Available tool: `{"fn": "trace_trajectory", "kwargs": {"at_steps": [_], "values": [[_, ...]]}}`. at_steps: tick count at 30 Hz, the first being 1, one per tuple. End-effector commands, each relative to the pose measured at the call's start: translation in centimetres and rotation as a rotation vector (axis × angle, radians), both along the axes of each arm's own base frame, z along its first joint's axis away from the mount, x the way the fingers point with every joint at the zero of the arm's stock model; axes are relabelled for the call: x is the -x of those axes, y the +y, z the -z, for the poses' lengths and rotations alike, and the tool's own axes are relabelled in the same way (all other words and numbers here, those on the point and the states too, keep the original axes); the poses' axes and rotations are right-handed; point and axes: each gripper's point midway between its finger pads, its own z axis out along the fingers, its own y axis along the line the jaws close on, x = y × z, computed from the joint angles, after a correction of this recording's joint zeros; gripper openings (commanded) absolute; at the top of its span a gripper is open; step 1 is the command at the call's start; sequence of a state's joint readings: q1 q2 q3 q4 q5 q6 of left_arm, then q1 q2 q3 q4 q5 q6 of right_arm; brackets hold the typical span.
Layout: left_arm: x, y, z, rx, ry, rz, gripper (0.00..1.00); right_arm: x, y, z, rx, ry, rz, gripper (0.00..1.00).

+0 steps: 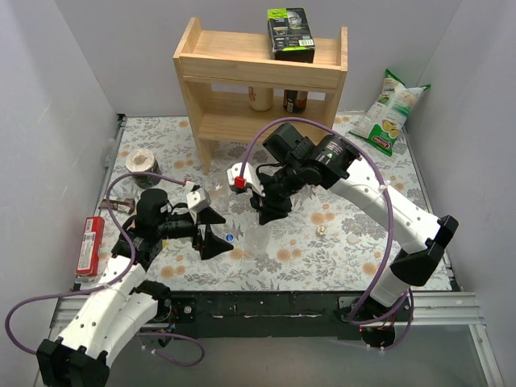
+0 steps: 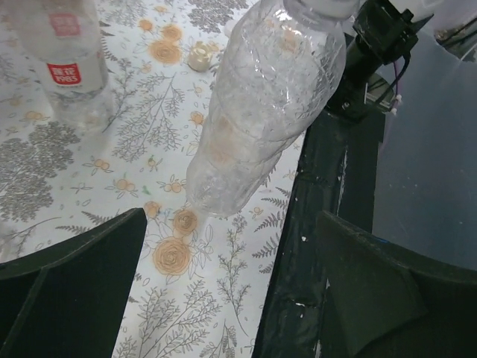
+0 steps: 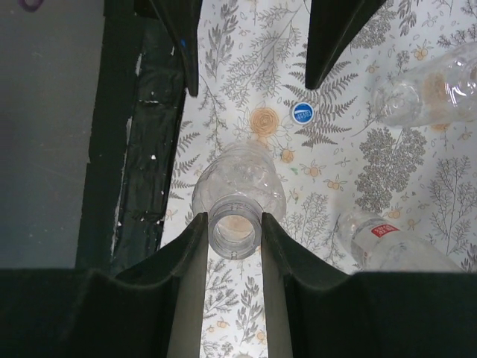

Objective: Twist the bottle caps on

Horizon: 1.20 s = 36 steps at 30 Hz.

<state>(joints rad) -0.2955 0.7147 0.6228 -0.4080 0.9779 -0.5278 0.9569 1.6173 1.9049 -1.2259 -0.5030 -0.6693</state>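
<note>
My right gripper (image 1: 266, 214) is shut on the neck of a clear bottle (image 1: 256, 239) held tilted above the floral table; in the right wrist view its fingers (image 3: 195, 246) press both sides of the open, capless neck (image 3: 235, 227). My left gripper (image 1: 211, 230) is open and empty just left of this bottle, which shows in the upper middle of the left wrist view (image 2: 261, 112). A blue cap (image 1: 230, 238) lies between them and also shows in the right wrist view (image 3: 302, 112). A pale cap (image 1: 321, 231) lies to the right. Two more clear bottles (image 3: 425, 93) (image 3: 387, 242) are nearby.
A wooden shelf (image 1: 258, 72) with jars (image 1: 294, 101) and a black box (image 1: 290, 32) stands at the back. A chips bag (image 1: 391, 113) is back right. A tape roll (image 1: 145, 161) and a red box (image 1: 90, 242) are at the left. The black table edge (image 1: 266, 302) runs along the near side.
</note>
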Motion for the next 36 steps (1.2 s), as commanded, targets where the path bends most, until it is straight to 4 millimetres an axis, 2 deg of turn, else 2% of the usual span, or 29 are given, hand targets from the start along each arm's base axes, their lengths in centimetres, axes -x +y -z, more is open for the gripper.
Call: {"fn": "trace_trajectory", "kwargs": {"at_steps": [1,3,4,6,9,16,21,29,34,35,36], "values": [[-0.7,-1.8,0.3,0.01,-0.078,0.039,0.98,1.6,0.1,-2.6,-0.065,0.042,-0.022,0.05],[-0.9,-2.6,0.3,0.014,-0.103,0.064,0.98,1.4,0.7,-3.7,-0.092,0.04,-0.016,0.04],[-0.8,-3.1,1.0,0.007,-0.095,0.077,0.98,1.2,1.0,-4.0,-0.095,0.044,-0.014,0.04],[-0.9,-3.8,1.1,0.019,-0.131,0.096,0.98,1.2,1.3,-5.7,-0.13,0.035,-0.007,0.03],[-0.2,-4.7,2.2,0.017,-0.116,0.154,0.98,1.1,1.5,-6.6,-0.146,0.033,-0.008,0.02],[0.6,-6.6,2.0,0.056,-0.149,0.242,0.98,2.0,1.6,-6.8,-0.164,0.076,-0.018,0.02],[0.8,-7.8,1.9,0.074,-0.14,0.287,0.98,1.5,2.0,-6.8,-0.179,0.051,-0.023,0.01],[0.9,-8.1,2.1,0.069,-0.135,0.291,0.74,1.4,1.9,-6.4,-0.172,0.044,-0.024,0.01],[1.1,-7.9,2.2,0.077,-0.133,0.285,0.67,1.3,1.7,-6.3,-0.163,0.037,-0.017,0.01],[1.2,-7.9,2.3,0.078,-0.131,0.286,0.64,1.3,1.7,-6.3,-0.16,0.037,-0.014,0.01],[1.2,-7.8,2.3,0.077,-0.127,0.282,0.55,1.2,1.7,-6.2,-0.155,0.034,-0.008,0.02]]}}
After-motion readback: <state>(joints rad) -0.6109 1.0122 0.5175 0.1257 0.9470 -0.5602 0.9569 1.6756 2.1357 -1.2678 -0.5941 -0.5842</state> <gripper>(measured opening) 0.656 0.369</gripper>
